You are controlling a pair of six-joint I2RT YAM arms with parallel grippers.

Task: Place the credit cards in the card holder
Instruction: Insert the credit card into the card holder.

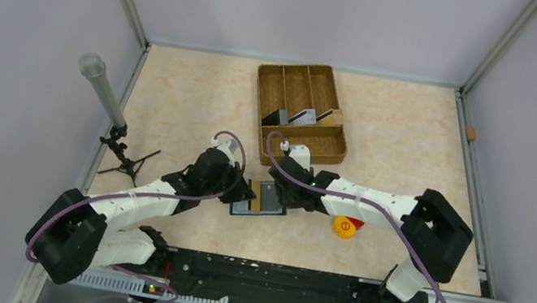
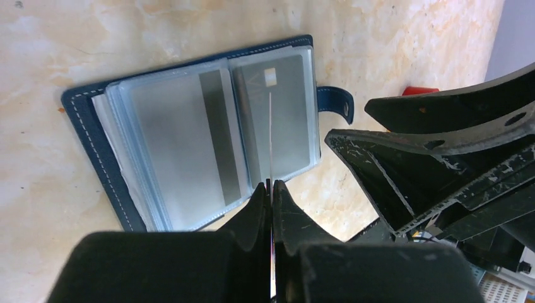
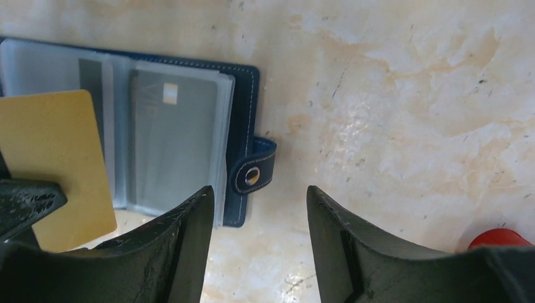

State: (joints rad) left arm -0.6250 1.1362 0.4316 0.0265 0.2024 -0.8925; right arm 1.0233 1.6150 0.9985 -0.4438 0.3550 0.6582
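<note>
The navy card holder (image 1: 259,209) lies open on the table between my grippers. Its clear sleeves hold a grey card with a dark stripe (image 2: 183,142) and a grey card with a chip (image 2: 277,117). My left gripper (image 2: 271,184) is shut on a gold card (image 3: 60,164), which shows edge-on in the left wrist view (image 2: 270,139) and stands over the open holder (image 2: 82,126). My right gripper (image 3: 258,190) is open and empty, just beside the holder's snap tab (image 3: 253,173). More grey cards (image 1: 305,117) lean in the brown tray.
The brown woven divided tray (image 1: 260,101) stands behind the holder. A yellow round piece (image 1: 345,228) and a red piece (image 1: 355,222) lie right of the right gripper. A microphone on a small tripod (image 1: 106,95) stands at the left wall.
</note>
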